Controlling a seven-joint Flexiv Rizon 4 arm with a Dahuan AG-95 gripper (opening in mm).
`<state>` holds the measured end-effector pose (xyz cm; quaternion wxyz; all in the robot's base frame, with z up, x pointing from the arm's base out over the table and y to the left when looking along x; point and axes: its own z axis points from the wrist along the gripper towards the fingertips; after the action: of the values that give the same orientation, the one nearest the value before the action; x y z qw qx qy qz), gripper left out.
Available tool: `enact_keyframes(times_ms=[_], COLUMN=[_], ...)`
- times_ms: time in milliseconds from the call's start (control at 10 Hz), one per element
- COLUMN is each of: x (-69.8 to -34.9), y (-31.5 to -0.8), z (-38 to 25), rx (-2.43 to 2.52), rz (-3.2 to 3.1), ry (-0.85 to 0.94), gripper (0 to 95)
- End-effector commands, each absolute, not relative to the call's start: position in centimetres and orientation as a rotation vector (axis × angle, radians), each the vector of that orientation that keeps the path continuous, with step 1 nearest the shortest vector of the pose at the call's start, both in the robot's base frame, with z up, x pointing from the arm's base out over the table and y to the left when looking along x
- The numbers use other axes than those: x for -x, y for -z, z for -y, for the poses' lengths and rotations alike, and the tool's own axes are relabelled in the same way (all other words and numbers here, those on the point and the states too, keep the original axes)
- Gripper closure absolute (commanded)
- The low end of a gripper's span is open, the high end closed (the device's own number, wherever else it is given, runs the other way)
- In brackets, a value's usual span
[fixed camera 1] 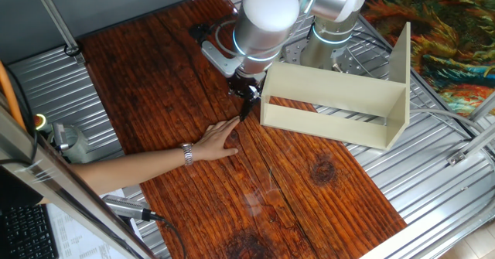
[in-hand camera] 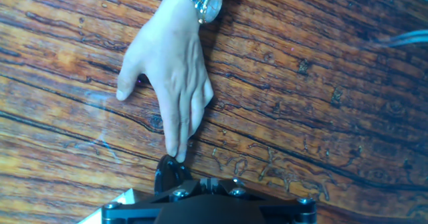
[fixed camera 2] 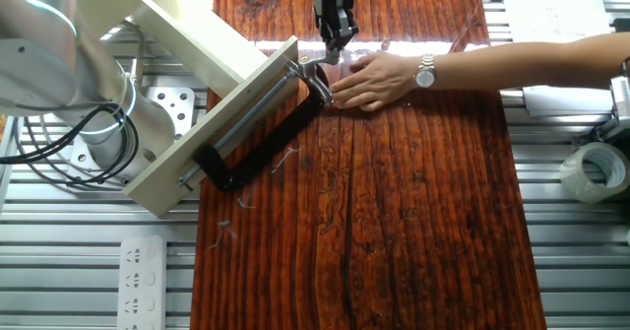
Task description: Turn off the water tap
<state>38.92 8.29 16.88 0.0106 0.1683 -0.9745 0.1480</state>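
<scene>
The small silvery water tap (fixed camera 2: 312,70) sits at the upper end of a black C-clamp (fixed camera 2: 264,138) that lies on the wooden table, beside a cream board. It is tiny and its lever cannot be made out. My gripper (fixed camera 2: 333,42) hangs just above and behind it with its dark fingers pressed together and nothing between them. In one fixed view the gripper (fixed camera 1: 247,98) is above the board's left end. In the hand view only the finger bases (in-hand camera: 207,182) show, with a black part (in-hand camera: 170,171) under a person's fingertip.
A person's hand (fixed camera 2: 379,79) with a wristwatch (fixed camera 2: 425,71) lies flat on the wood, fingertips touching the clamp's end next to my gripper. The cream L-shaped board (fixed camera 1: 340,108) stands to the right. A tape roll (fixed camera 2: 595,172) and a power strip (fixed camera 2: 148,263) lie on the metal surround.
</scene>
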Motion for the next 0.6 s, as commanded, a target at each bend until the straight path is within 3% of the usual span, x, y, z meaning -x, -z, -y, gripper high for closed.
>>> enact_keyframes(times_ms=[100,600], x=[-38.9,-38.4], y=[-16.9,-17.3], z=[-8.3,-7.2], rx=[-0.549,-0.628], rz=[3.034,3.047], ry=[-0.485,-0.437], gripper=[95.0,95.0])
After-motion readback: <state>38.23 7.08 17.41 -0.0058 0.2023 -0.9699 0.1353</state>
